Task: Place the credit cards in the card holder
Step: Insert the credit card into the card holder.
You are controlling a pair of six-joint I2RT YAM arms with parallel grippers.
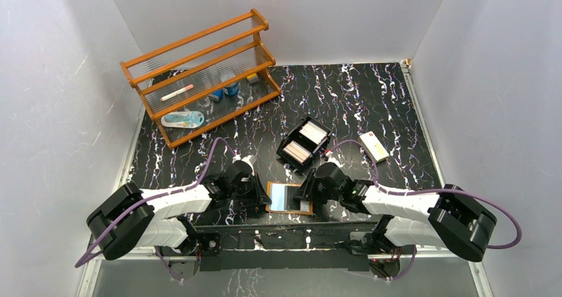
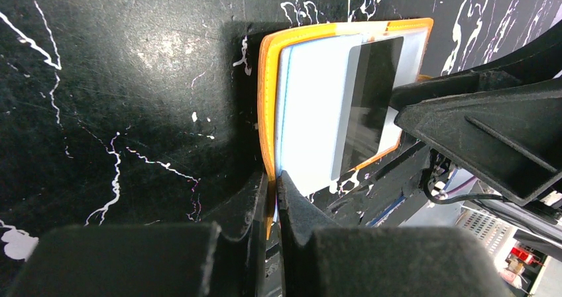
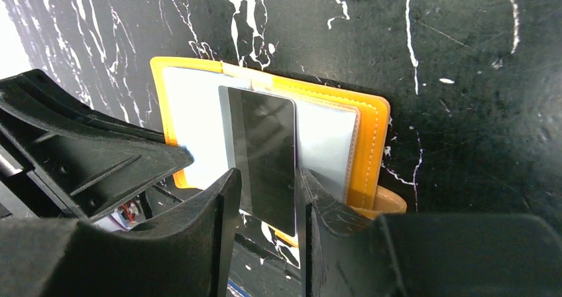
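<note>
Clamping the left edge of the card holder (image 2: 267, 98), the left gripper (image 2: 273, 179) is pinching shut. The right gripper (image 3: 265, 178) is standing parted astride a dark credit card (image 3: 262, 134), seemingly loose, atop the holder.

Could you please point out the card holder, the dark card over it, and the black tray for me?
card holder (image 3: 372, 151): right wrist view, on its orange right border.
dark card (image 3: 262, 151): right wrist view, middle of its face.
black tray (image 1: 281, 150): top external view, its left rim.
</note>
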